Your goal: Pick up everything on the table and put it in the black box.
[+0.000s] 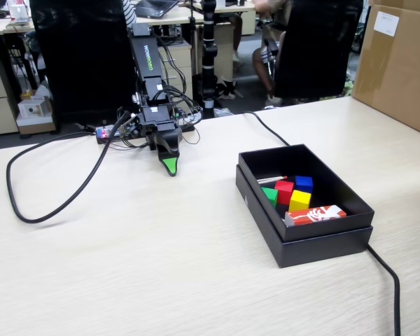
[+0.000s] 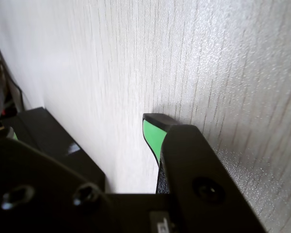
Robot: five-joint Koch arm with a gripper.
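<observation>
One broad tabletop of pale beige wood-grain laminate (image 1: 126, 266) carries everything, with a big brown cardboard carton (image 1: 399, 63) standing at its far right edge in the fixed view. A thick black cable (image 1: 35, 203) loops across the table's left part, and another runs past the right side of the box.

Next in size, the black hobby arm (image 1: 150, 77) stands at the table's far edge, bent down so that its gripper (image 1: 169, 166) points at the bare laminate, well apart from the box. Only one green-faced tip shows in the fixed view, but the wrist view shows both jaws, and they are apart; nothing is seen between them.

A shallow rectangular matte black cardboard box (image 1: 322, 245) sits on the table's right half. Inside it lie a flat red-and-white packet (image 1: 316, 214) along the near wall, then four small cubes clustered together: red (image 1: 285, 190), yellow (image 1: 299, 200), blue (image 1: 304, 183) and green (image 1: 269, 195).
</observation>
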